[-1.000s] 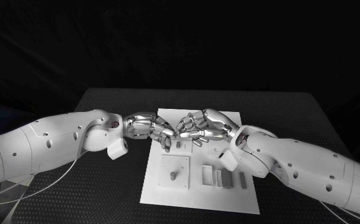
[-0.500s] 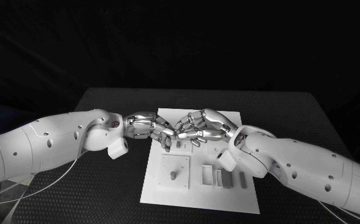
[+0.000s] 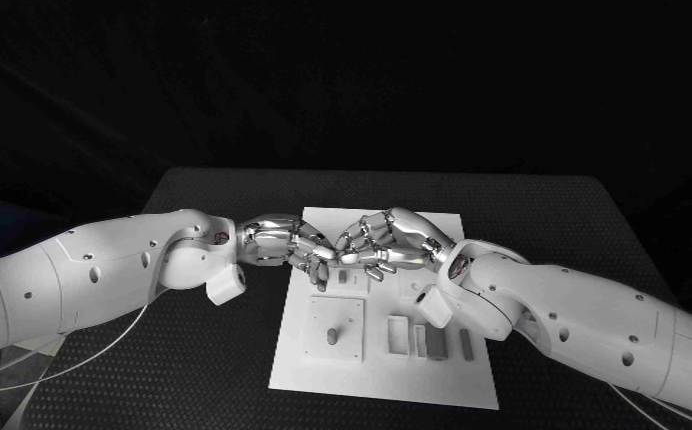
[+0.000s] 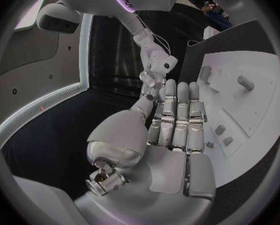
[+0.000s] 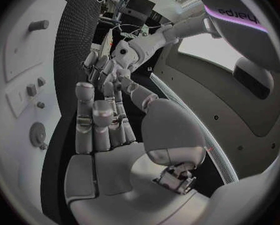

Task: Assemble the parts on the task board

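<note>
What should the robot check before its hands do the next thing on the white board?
1. Both hands over the task board: ok, left hand and right hand meet above its far half.
2. Part held in the fingers: cannot tell.
3. Peg upright in the square plate: ok.
4. Rectangular parts lying free near the right arm: ok.
5. Board flat on the table: ok.
</note>
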You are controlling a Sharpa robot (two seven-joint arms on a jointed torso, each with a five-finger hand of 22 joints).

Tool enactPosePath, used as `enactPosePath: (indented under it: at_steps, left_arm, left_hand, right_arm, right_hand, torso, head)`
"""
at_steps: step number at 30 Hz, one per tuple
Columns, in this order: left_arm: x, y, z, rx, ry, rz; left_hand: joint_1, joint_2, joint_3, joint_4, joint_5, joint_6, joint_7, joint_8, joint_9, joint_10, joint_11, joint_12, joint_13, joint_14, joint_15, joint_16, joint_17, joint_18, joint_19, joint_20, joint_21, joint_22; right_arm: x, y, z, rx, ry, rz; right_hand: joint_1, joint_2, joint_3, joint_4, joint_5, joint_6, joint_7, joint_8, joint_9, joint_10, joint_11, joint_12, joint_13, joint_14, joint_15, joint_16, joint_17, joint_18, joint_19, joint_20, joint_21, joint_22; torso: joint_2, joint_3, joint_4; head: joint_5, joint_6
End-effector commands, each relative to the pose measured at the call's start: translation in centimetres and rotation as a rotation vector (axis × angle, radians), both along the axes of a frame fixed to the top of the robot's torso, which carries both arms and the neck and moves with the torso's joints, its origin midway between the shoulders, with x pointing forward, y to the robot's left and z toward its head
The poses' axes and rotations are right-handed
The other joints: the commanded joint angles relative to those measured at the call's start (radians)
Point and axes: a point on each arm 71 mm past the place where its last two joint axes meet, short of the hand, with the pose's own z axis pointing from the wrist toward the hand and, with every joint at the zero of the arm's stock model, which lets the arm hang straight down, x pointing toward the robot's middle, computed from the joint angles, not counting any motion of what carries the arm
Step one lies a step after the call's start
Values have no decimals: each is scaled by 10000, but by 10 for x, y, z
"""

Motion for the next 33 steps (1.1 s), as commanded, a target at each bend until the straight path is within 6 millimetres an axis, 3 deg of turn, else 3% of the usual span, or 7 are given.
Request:
enactPosePath:
  at_steps: [1,10,33]
  left_arm:
    - [-1,-2,1,-194,74,-140]
    - [-1,-4,1,-209,135,-196]
    - [-1,-6,0,-164,159,-212]
  left_hand:
    - [118,-8,-39,-12,35,178,-156,63,20,78,-24,-32,12,-67,-21,-27,14,-150,-79,17,17,-15]
    - [122,-8,-44,-10,35,179,-152,60,25,81,-22,-32,21,-69,-21,-28,14,-150,-80,19,17,-19]
    - [145,-5,-51,-10,35,184,-139,52,39,91,-18,-34,45,-73,-19,-28,15,-150,-85,23,16,-31]
  right_arm:
    - [-1,2,1,62,-112,50]
    - [-1,4,2,135,-157,-109]
    - [1,4,2,-41,-325,-454]
  right_hand:
    - [167,97,217,4,53,157,-59,85,46,158,-60,87,60,4,-116,-7,-15,858,9,-95,-33,209]
    - [329,142,638,-7,38,410,-171,222,162,425,-185,227,196,22,-239,-36,-24,858,13,-86,-13,219]
    - [493,208,914,-20,41,475,-210,268,262,504,-236,267,298,31,-290,-56,-21,858,-2,-108,15,221]
  torso:
    - [-1,5,-2]
    - [3,11,-1]
    - [1,7,-2]
  head:
    - [0,-7]
    - [-9,-20]
    - [-44,-20]
